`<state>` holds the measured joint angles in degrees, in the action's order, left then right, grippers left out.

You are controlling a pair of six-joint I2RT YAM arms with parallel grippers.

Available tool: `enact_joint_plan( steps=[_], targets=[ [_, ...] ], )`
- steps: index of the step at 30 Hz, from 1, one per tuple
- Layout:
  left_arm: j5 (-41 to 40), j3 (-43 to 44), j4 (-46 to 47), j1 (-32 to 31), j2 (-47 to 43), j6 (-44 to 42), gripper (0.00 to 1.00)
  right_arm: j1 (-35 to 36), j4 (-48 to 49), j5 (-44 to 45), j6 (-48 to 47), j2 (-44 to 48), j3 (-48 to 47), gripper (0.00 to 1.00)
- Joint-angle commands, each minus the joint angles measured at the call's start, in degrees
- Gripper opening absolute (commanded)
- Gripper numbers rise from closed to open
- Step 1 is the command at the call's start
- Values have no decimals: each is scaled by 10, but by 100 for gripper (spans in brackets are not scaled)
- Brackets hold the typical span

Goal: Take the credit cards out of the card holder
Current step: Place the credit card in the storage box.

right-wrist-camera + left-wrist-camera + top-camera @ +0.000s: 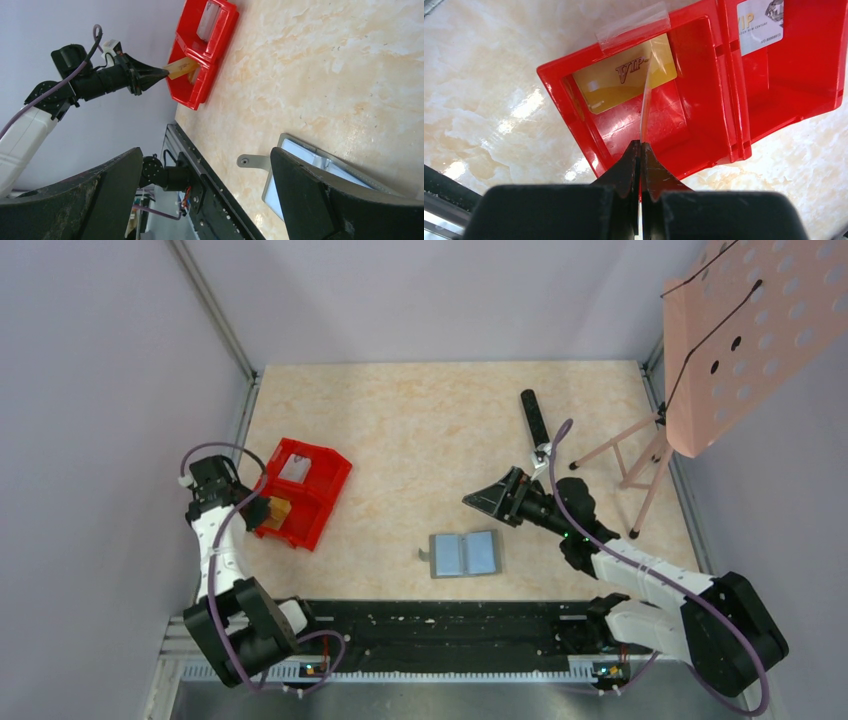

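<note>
The grey card holder (465,554) lies open on the table near the front, pale blue panels up; it also shows in the right wrist view (305,160). My left gripper (640,145) is shut on a gold VIP card (645,95), held edge-on over the near compartment of the red bin (704,145). In the top view the left gripper (262,510) is at the bin's (320,502) left side. A white card (760,25) lies in the bin's other compartment. My right gripper (480,500) is open and empty, above the table behind the card holder.
A black cylindrical microphone (535,418) lies at the back right. A pink perforated music stand (740,335) on a tripod stands at the right edge. A black rail (440,625) runs along the table's front edge.
</note>
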<state>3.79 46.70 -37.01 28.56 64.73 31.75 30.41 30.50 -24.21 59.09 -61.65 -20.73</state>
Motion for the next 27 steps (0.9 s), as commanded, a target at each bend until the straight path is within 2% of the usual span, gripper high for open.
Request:
enact_joint_plan(
  steps=[1,13,27],
  targets=[
    [16,22,14,7,19,-18,0,-9,16,-6,-13,13,-23,99],
    [-29,40,2,17,61,-13,0,-14,16,-11,-16,14,-27,99],
    [29,37,22,35,40,11,0,-15,21,-12,-19,3,-28,99]
  ],
)
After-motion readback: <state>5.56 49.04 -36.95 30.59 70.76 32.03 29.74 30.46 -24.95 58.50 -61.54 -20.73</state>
